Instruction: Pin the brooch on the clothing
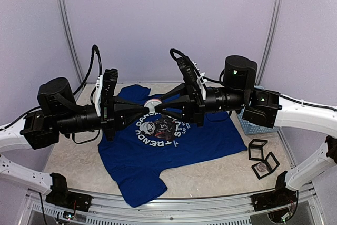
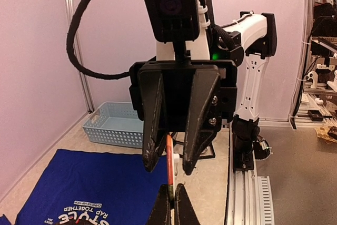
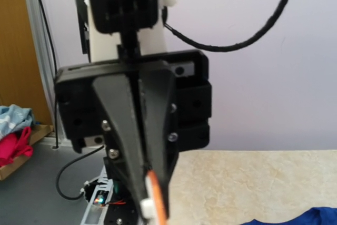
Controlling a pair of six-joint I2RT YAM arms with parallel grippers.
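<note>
The royal-blue T-shirt (image 1: 158,151) with the round panda print lies flat on the table, and its corner shows in the left wrist view (image 2: 79,183). Both arms meet above the shirt. The round brooch (image 1: 153,103) hangs between them, seen edge-on as an orange strip (image 2: 169,156). My left gripper (image 1: 143,108) (image 2: 172,188) is shut on the brooch's edge. My right gripper (image 1: 164,105) (image 2: 169,169) faces it, its two fingers standing open on either side of the brooch with a gap on each side. In the right wrist view the left gripper (image 3: 151,204) pinches the brooch (image 3: 156,196).
A light-blue perforated basket (image 1: 258,125) (image 2: 113,122) stands at the table's right side. Two small clear boxes with black frames (image 1: 258,148) (image 1: 266,164) lie in front of it. The aluminium rail (image 1: 168,206) runs along the near edge.
</note>
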